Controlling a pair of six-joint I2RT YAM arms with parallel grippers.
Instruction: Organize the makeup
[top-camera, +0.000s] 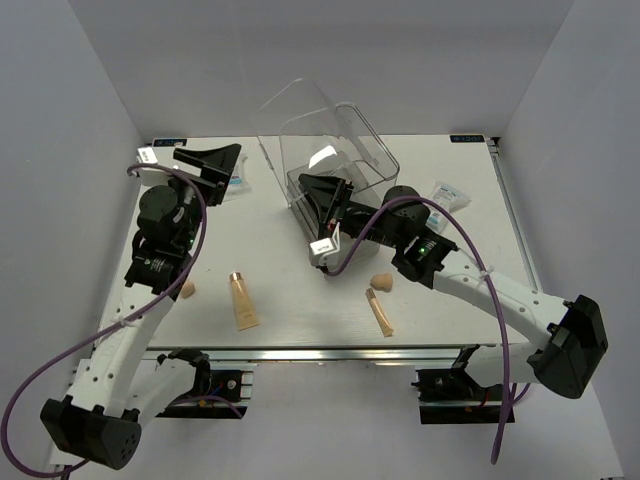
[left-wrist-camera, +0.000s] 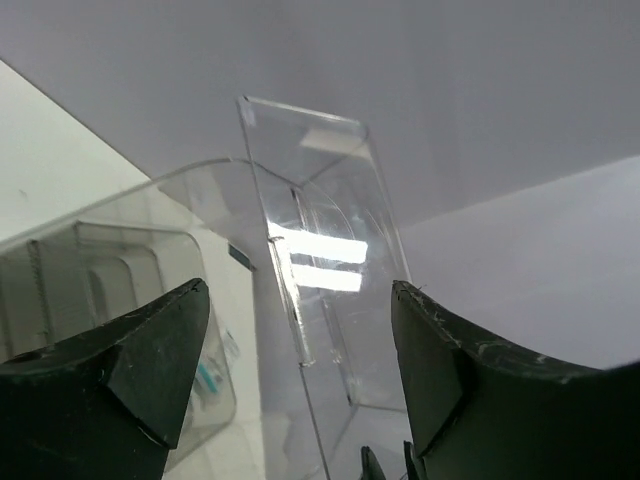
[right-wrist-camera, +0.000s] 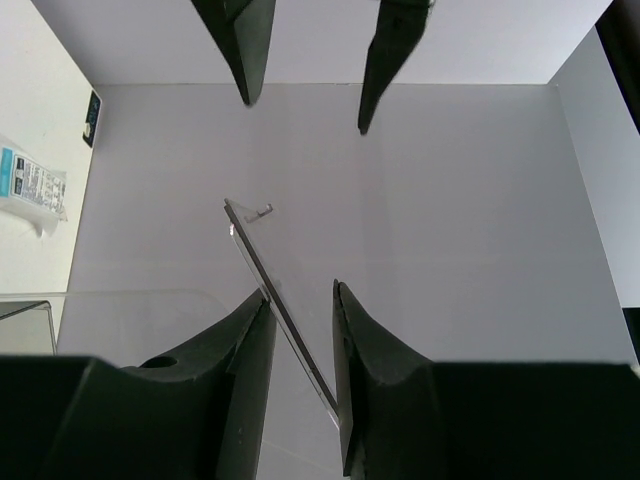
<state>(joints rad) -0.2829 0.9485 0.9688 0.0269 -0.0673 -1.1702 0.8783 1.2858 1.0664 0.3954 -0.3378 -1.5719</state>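
no brand or word can be read anywhere. the white-and-blue packet (top-camera: 447, 195) near the far right corner of the counter (top-camera: 300, 335) carries blue print too small to make out, and the dark tag (top-camera: 467, 137) on the far edge beside it is just as illegible. a second packet (top-camera: 236, 188) lies by the far left corner, partly hidden by the left gripper (left-wrist-camera: 300, 300), whose fingers are spread wide with nothing between them. the clear box (top-camera: 350, 165) stands at the middle of the far edge with its lid (top-camera: 300, 115) raised and tilted. glare blurs whatever lies inside. the right gripper (right-wrist-camera: 298, 298) is at the near side of the box, its fingers narrowly apart on either side of a thin clear panel. whether they press on it cannot be told. toward the near edge lie a beige tube (top-camera: 242, 301) left of centre and the other tube (top-camera: 380, 311) right of centre, well apart, with any printing too small to read. a peach sponge (top-camera: 187, 290) sits near the left edge, partly behind the left arm (top-camera: 150, 270). another sponge (top-camera: 381, 283) lies just beside the far end of the right-hand tube.
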